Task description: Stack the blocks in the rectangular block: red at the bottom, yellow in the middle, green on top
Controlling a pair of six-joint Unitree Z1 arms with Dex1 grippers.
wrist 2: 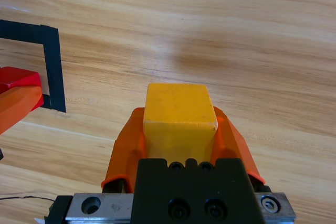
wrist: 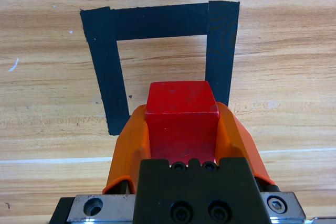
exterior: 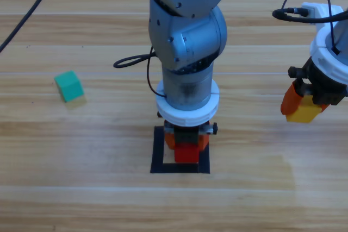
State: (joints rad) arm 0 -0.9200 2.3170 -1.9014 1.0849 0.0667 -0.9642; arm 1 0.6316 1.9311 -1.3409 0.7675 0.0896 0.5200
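The red cube (exterior: pixel 186 153) (wrist: pixel 181 114) sits between the orange jaws of my left gripper (exterior: pixel 186 146) (wrist: pixel 181 124), which is shut on it over the black tape rectangle (exterior: pixel 158 153) (wrist: pixel 163 22). Whether the cube touches the wood I cannot tell. At the right edge of the high view, my right gripper (exterior: pixel 302 107) (wrist 2: pixel 179 124) is shut on the yellow cube (exterior: pixel 304 111) (wrist 2: pixel 179 114) and holds it above the table, well to the right of the rectangle. The teal-green cube (exterior: pixel 69 86) lies alone on the table at the left.
The left arm's thick grey body (exterior: pixel 187 42) stands over the rectangle's far side and hides it in the high view. A black cable (exterior: pixel 133 61) loops beside that arm. Bare wooden table (exterior: pixel 81 188) lies in front.
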